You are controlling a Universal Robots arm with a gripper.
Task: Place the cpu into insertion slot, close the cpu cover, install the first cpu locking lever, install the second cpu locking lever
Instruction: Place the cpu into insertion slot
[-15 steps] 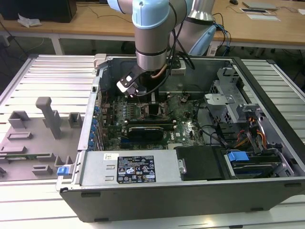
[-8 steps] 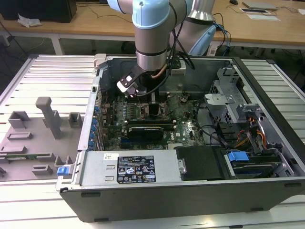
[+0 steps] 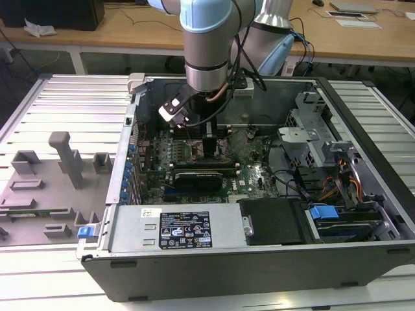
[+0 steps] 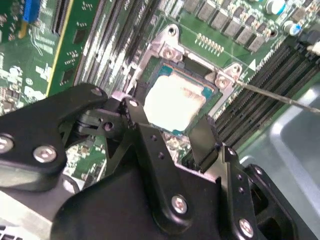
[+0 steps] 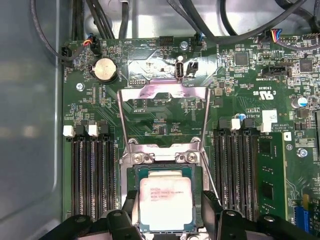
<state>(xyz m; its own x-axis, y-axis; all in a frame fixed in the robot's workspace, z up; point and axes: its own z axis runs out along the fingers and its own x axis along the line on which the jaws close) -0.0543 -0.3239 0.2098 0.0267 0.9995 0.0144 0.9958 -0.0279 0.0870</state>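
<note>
**Cpu sitting in the slot, cover standing clear of it**

You are looking at the computer case [image 3: 259,272] resting on the table [image 3: 65,97], with the fixture tray [image 3: 39,194] lying just beside it on the exterior view's left. Inside the case, the motherboard [image 3: 162,161] is lying toward the exterior view's left and the drive cage [image 3: 311,129] is standing toward its right. The arm [image 3: 207,52] is reaching down from above the case onto the motherboard.

In the first wrist view, the cpu [image 5: 165,202] is sitting in the insertion slot [image 5: 196,182]. The gripper [image 5: 170,201] is hanging over it, its fingers [image 5: 211,212] standing apart, one on each side of the cpu. The cpu cover [image 5: 164,92] is standing raised off the slot at one edge, and memory slots [image 5: 92,180] are running along both flanks of the slot.
</note>
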